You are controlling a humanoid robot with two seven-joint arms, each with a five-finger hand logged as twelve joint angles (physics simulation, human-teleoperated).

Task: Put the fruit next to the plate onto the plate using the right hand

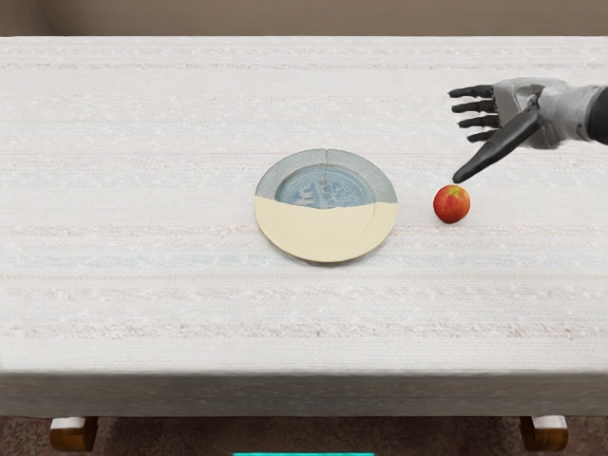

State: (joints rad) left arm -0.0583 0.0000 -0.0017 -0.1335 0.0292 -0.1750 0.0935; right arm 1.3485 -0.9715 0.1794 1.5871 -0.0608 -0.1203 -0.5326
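Observation:
A small red apple lies on the white tablecloth just right of a round plate, whose near half is cream and far half blue-grey. My right hand comes in from the right edge and hovers above and slightly right of the apple. Its dark fingers are spread and the thumb points down toward the fruit, stopping just short of it. The hand is open and holds nothing. The plate has nothing on it.
The table fills the view, with its front edge near the bottom and two wooden feet showing below.

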